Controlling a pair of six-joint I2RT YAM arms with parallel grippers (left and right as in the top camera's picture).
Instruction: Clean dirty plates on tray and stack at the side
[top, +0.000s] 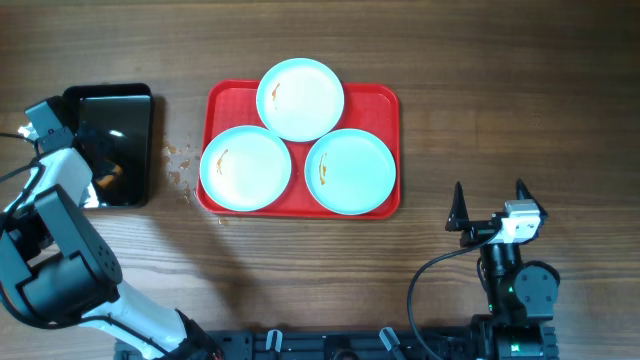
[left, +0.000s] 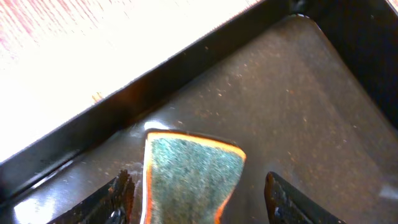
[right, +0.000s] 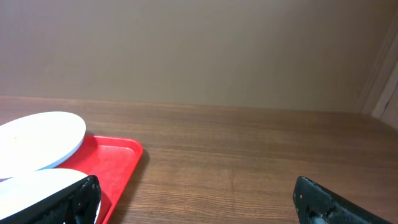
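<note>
Three pale mint-blue plates lie on the red tray (top: 385, 100): one at the back (top: 300, 98), one front left (top: 245, 167), one front right (top: 350, 171), each with small orange-brown smears. My left gripper (top: 105, 178) is down in the black tray and open. In the left wrist view its fingers (left: 198, 193) straddle a green-topped sponge with orange edges (left: 193, 168), with a gap on the right side. My right gripper (top: 489, 195) is open and empty over bare table, right of the red tray. The right wrist view (right: 196, 193) shows two plates (right: 37, 137) and the tray's corner (right: 115, 155).
The smaller black tray (top: 125, 120) stands at the far left, its wet dark floor (left: 280, 93) showing in the left wrist view. Small brownish crumbs or spots (top: 180, 165) lie on the wood between the two trays.
</note>
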